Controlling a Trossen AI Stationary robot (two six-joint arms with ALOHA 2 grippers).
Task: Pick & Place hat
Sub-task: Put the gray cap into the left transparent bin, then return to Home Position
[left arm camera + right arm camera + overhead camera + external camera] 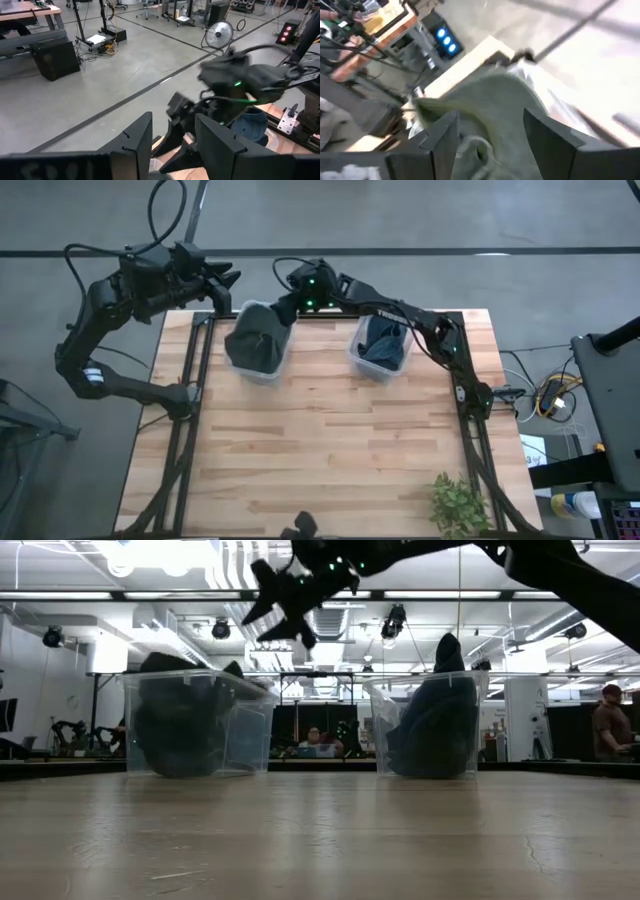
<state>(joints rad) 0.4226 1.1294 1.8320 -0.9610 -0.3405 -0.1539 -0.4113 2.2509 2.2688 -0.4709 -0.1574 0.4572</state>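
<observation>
From above, two clear bins sit at the far end of the wooden table (320, 430). The left bin (258, 340) is stuffed with a dark green hat (255, 338); the right bin (381, 346) holds a dark blue hat (383, 342). The right gripper (291, 302) hangs over the far rim of the left bin, just above the green hat, its fingers apart with nothing between them. The left gripper (222, 288) waits off the table's far left corner, fingers spread and empty. A small green plant (460, 505) stands at the near right corner.

At table height, the left bin (195, 725) and the right bin (428, 727) stand well apart, each with dark cloth piled above its rim. The right gripper (285, 605) hovers above the left bin, clear of it.

Left wrist now: the left gripper's own fingers (135, 145) stand apart, with the other arm's gripper (185, 120) blurred beyond them.

Right wrist: dark fingers (442, 137) spread wide, and the green hat (490, 107) lies right below them, not gripped.
</observation>
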